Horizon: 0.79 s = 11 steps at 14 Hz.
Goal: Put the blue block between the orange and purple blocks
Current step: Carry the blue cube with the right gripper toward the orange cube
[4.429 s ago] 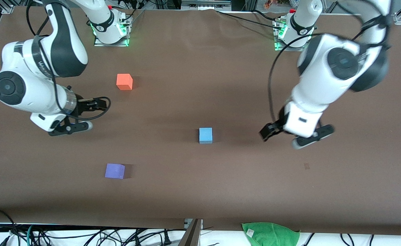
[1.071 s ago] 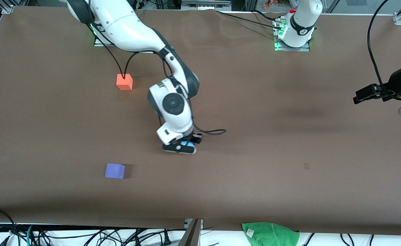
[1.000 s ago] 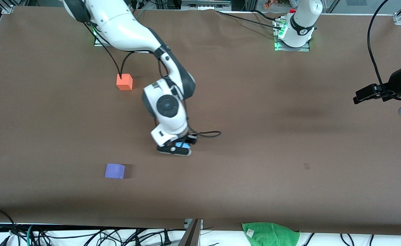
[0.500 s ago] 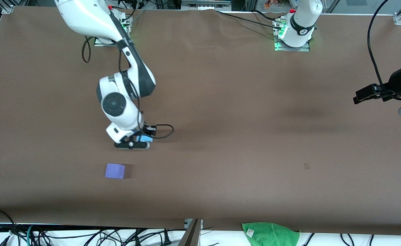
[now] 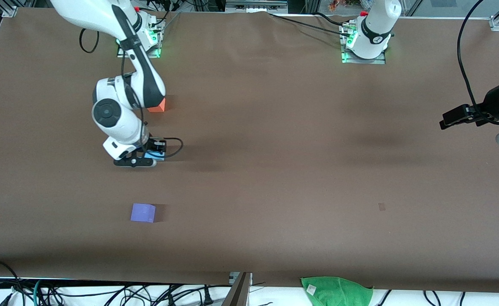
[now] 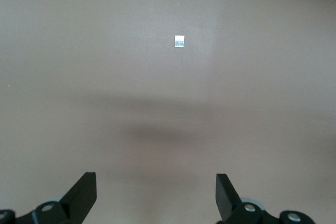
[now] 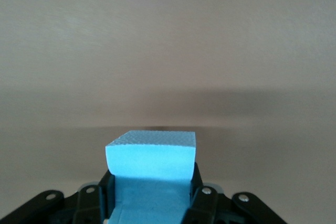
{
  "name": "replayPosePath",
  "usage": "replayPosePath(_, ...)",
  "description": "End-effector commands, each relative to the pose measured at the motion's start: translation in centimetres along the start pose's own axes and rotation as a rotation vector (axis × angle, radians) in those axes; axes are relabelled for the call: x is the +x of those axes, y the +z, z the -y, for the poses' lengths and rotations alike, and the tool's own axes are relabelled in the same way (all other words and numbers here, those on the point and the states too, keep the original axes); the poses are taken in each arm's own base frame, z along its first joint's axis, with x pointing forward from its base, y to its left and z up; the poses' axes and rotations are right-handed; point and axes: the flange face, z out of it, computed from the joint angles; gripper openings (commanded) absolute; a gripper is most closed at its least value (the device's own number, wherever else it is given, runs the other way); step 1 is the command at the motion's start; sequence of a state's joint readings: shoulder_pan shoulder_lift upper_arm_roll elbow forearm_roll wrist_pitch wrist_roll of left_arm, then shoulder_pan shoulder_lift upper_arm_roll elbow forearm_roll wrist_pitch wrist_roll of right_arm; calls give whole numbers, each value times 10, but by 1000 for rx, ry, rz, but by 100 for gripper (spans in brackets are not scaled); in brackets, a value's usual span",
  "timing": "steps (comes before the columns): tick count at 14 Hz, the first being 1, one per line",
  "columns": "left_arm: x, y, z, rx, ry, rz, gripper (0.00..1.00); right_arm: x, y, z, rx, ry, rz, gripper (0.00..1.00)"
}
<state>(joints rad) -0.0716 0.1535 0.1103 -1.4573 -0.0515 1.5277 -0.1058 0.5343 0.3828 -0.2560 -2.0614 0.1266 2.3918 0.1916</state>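
Observation:
A light blue block sits between the fingers of my right gripper, which is shut on it. In the front view that gripper hangs low over the table between the orange block and the purple block; only a sliver of the blue block shows under it. The right arm's wrist covers most of the orange block. The purple block lies nearer the front camera. My left gripper waits at the left arm's end of the table, open and holding nothing.
A green cloth lies at the table's front edge, beside cables and a metal bracket. A small pale mark shows on the brown tabletop; the left wrist view shows a small mark too.
My right arm has carried the blue block from the table's middle toward the right arm's end, stopping between the orange and purple blocks. Its wrist now hides part of the orange block. The left arm moved up and back toward its own end.

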Motion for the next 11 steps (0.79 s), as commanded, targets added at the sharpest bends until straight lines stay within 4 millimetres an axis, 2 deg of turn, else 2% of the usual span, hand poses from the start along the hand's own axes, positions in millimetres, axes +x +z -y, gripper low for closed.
replayPosePath(1,3,-5,1,-5,17,3,100,-12,8,-14,45,-8,-14,22)
replayPosePath(5,3,-5,1,-7,17,3,100,-11,20,-19,38,-1,-21,27)
replayPosePath(7,3,-5,1,-7,17,3,100,-9,28,-20,32,1,-32,41)
replayPosePath(10,3,-5,1,-7,17,3,100,-7,35,-23,27,6,-42,53)
replayPosePath(11,3,-5,1,-7,17,3,100,-7,35,-23,27,6,-42,63)
